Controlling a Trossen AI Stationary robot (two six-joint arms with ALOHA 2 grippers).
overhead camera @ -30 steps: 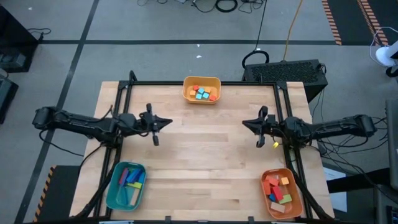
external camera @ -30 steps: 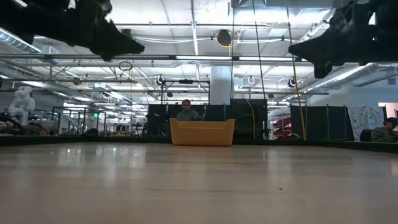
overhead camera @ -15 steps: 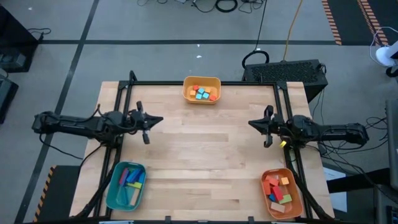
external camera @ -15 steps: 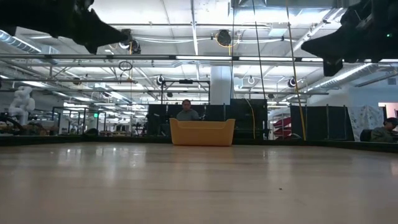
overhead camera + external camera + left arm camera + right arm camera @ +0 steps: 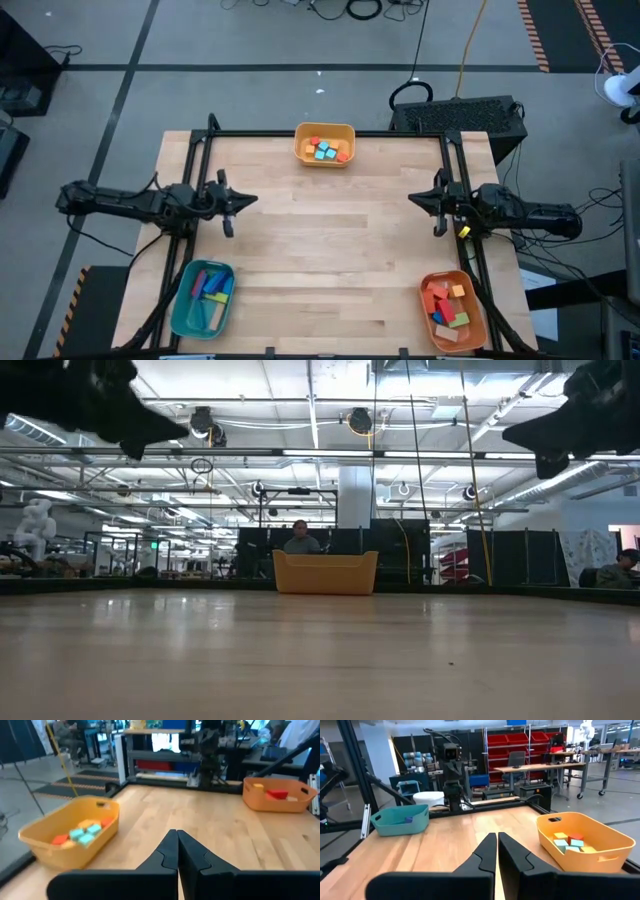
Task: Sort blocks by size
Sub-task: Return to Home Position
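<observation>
Wooden painted blocks (image 5: 323, 151), likely light and stiff, want flat-side pinches; left gripper (image 5: 177, 838) and right gripper (image 5: 497, 840) closed, empty.

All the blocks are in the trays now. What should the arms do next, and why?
Probably draw both arms back to the table's sides and rest there. The blocks lie in the yellow tray, teal tray and orange tray, with none loose on the table. The left gripper and right gripper are shut, empty, and hang above it.
</observation>
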